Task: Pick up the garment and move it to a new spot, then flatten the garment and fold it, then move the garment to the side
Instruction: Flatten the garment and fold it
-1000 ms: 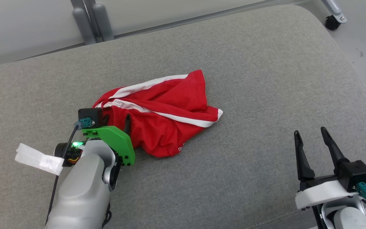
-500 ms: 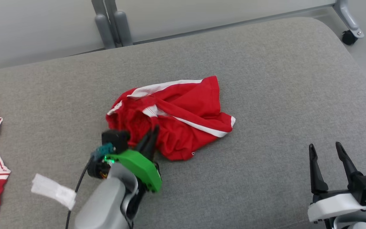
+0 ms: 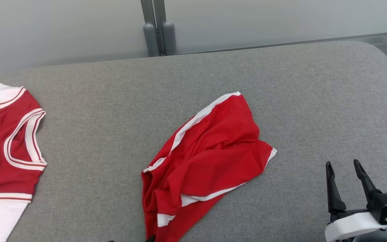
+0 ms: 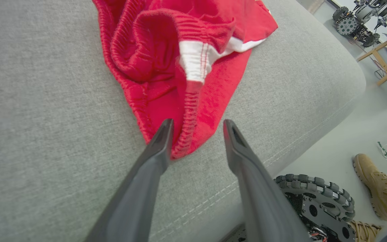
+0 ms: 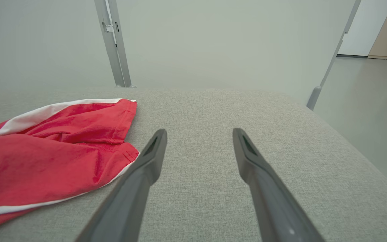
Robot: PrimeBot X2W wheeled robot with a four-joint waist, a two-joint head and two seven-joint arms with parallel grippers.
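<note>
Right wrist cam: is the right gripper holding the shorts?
No, the right gripper is open over bare cushion, with the shorts off to one side.

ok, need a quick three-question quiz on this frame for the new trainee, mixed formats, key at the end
1. True or false: the right gripper is touching the red shorts.
2. What lies at the left edge of the head view? A) a towel B) a red and white jersey C) a cap
3. Fill in: the left gripper has its fingers ___, with the ribbed edge of the shorts between them.
Key: 1 false; 2 B; 3 apart.
</note>
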